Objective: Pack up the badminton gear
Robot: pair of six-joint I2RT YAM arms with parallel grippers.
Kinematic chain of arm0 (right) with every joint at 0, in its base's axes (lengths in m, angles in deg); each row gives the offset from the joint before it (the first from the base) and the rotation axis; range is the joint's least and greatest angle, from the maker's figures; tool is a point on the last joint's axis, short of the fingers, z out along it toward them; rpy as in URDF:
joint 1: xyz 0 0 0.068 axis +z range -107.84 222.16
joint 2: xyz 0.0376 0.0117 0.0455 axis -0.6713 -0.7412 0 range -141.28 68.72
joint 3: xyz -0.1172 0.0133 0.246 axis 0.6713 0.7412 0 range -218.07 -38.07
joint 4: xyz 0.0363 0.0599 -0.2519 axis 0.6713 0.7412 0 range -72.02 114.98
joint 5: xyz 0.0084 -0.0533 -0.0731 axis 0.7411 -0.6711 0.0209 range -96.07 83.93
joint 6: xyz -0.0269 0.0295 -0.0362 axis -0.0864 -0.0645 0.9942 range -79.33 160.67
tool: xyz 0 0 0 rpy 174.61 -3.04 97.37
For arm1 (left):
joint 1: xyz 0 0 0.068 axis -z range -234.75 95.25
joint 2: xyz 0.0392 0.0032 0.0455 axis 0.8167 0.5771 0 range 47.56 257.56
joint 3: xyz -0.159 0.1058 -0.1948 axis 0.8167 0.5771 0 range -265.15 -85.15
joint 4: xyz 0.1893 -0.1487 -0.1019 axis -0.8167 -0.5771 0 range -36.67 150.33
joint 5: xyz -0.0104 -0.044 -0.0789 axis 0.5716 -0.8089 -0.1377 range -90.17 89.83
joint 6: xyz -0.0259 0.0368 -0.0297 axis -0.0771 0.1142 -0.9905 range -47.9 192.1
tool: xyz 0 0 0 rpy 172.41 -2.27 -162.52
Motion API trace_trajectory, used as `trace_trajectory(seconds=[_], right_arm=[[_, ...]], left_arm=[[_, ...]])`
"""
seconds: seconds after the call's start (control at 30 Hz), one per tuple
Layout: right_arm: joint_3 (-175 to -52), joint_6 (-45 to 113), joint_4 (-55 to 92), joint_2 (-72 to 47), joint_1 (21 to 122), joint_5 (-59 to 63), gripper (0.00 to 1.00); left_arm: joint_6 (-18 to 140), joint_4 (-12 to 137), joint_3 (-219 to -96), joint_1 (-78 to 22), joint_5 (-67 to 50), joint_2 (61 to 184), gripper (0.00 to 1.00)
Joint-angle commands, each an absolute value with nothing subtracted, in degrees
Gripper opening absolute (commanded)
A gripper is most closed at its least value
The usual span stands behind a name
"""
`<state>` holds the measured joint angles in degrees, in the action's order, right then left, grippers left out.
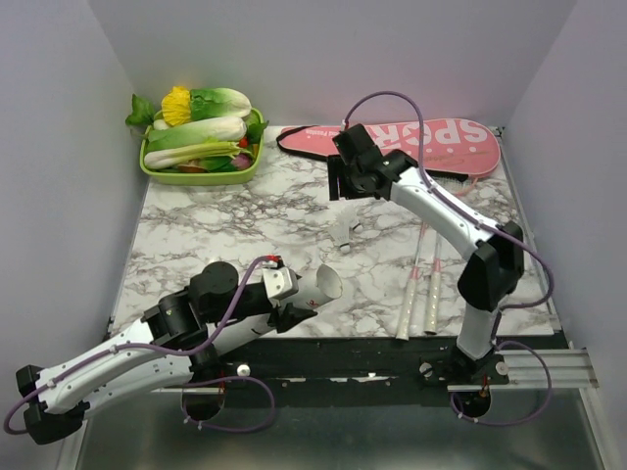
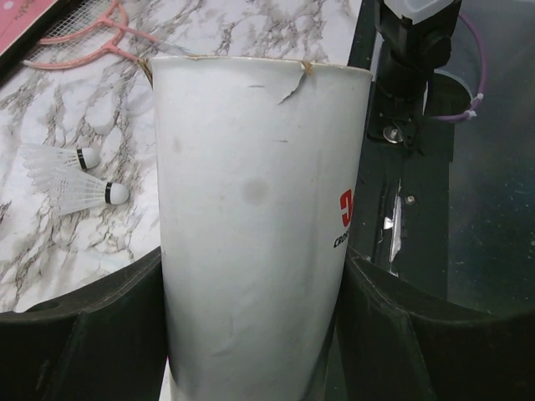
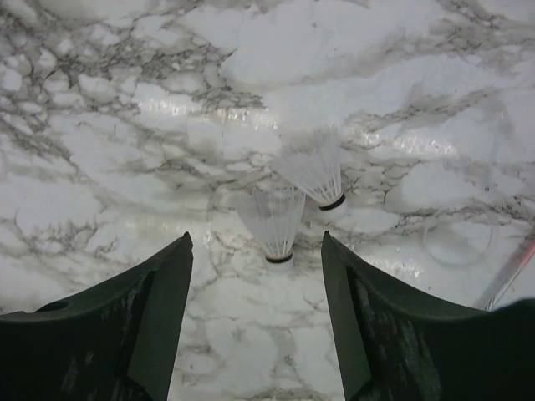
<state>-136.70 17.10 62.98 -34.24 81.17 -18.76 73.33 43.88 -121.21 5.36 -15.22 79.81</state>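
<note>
My left gripper is shut on the long white tube, which lies tilted near the table's front edge with its open end to the right. In the left wrist view the tube fills the space between the jaws. My right gripper is open and empty, hovering above two white shuttlecocks. In the right wrist view both shuttlecocks lie just ahead of the gripper. Two pink-white rackets lie at the right. The pink cover lies at the back right.
A green tray of leafy vegetables stands at the back left. The marble table ends in a black front strip. A racket head and two shuttlecocks show left of the tube in the left wrist view.
</note>
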Motion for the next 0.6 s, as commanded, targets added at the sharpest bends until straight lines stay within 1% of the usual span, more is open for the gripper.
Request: trace_trajectory(seconds=[0.0,0.07,0.1,0.17,0.57], right_arm=[[-147.65,14.05,67.54,-44.11,79.79,-24.96,0.73],[-153.87,12.72,71.06,-47.90,79.34,-26.63,0.73],[-155.65,12.37,71.85,-51.22,79.34,-27.42,0.73],[-158.03,11.41,73.35,-53.44,79.25,-28.04,0.74],[-157.60,7.19,73.44,-61.27,78.29,-29.97,0.72]], left_arm=[[72.54,43.89,-122.68,5.36,-13.88,77.80,0.00],[72.27,43.54,-122.86,5.36,-13.36,77.27,0.00],[72.36,43.45,-123.12,5.36,-13.01,77.18,0.00],[72.27,42.31,-123.65,5.27,-12.30,77.18,0.00],[70.52,41.78,-124.53,4.84,-13.00,75.60,0.00]])
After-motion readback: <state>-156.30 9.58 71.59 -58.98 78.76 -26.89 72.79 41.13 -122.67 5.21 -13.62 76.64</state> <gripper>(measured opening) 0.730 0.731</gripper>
